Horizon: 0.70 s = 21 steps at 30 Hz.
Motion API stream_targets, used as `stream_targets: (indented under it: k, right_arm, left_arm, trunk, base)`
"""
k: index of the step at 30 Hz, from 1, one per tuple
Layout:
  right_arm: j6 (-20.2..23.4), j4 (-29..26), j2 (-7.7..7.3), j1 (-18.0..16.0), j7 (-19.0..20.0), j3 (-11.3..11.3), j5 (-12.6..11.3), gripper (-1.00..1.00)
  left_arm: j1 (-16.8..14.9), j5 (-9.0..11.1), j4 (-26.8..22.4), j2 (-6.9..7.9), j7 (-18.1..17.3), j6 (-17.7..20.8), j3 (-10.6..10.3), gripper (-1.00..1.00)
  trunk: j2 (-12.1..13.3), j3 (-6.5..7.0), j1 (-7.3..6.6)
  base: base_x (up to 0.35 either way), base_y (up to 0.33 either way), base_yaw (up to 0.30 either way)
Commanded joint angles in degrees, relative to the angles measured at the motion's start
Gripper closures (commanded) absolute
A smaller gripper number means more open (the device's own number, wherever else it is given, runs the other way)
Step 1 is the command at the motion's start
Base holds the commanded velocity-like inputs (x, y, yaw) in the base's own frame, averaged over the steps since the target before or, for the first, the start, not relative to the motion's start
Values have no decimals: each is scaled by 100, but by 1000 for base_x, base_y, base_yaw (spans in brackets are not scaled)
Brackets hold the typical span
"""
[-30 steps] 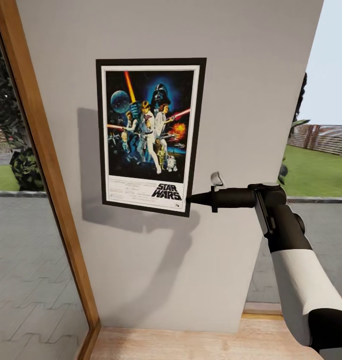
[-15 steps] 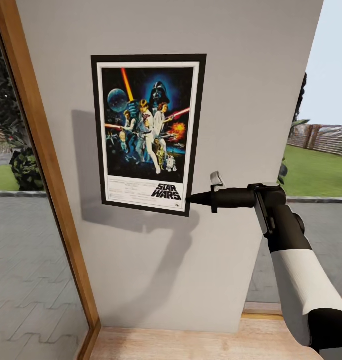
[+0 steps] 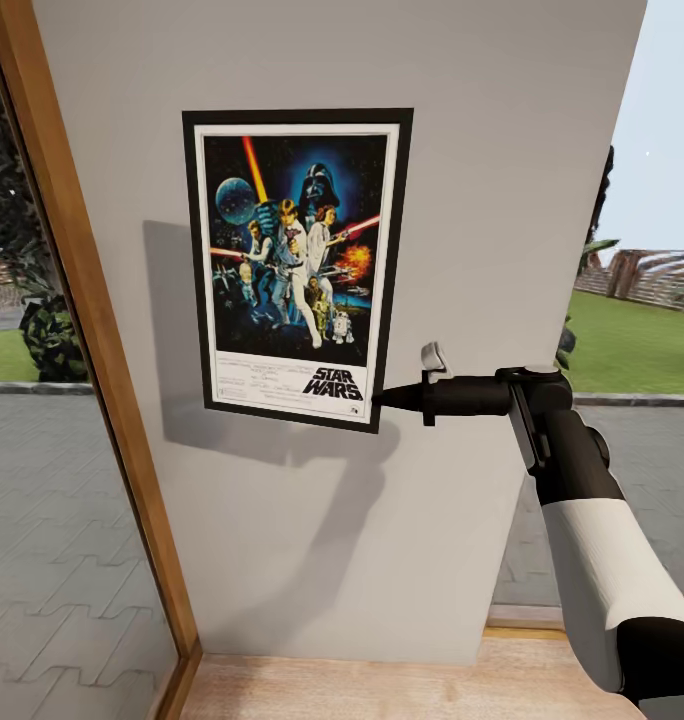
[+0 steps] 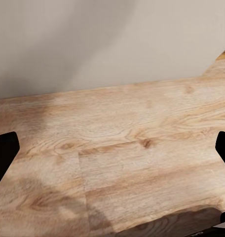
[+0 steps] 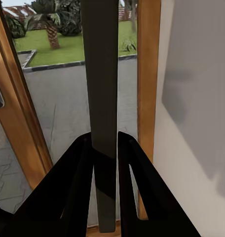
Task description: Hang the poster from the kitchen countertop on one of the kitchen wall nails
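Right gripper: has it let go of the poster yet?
No: the right gripper has both fingers closed against the poster edge, clamped between them.

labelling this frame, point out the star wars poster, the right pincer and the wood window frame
Black-framed Star Wars poster (image 3: 294,268), head view, its middle figures.
Black right pincer (image 3: 382,398), head view, fingertips at the poster's lower right corner.
Light wood window frame (image 3: 92,320), head view, its upright post.

The wall (image 3: 462,180) is plain pale grey and stands behind the poster (image 3: 294,265). The poster is held out from it, upright, nearer the wall's left edge, by the wooden frame (image 3: 92,320). At the wall's bottom edge is a light wooden floor (image 3: 382,690). Its boards look bare beside the wall.
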Motion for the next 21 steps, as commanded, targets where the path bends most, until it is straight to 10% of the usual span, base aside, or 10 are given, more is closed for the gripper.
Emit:
stream_targets:
  k: [1,21]
  right_arm:
    - [75,-5,1,-2,47,-5,37,100]
    - [75,-5,1,-2,47,-5,37,100]
  left_arm:
    - [2,-6,-4,-3,-34,-6,20,-100]
    - [2,1,-4,-3,-34,-6,20,-100]
  trunk:
    - [-3,-1,2]
    - [-3,-1,2]
  base:
    - [0,0,0]
    - [37,0,0]
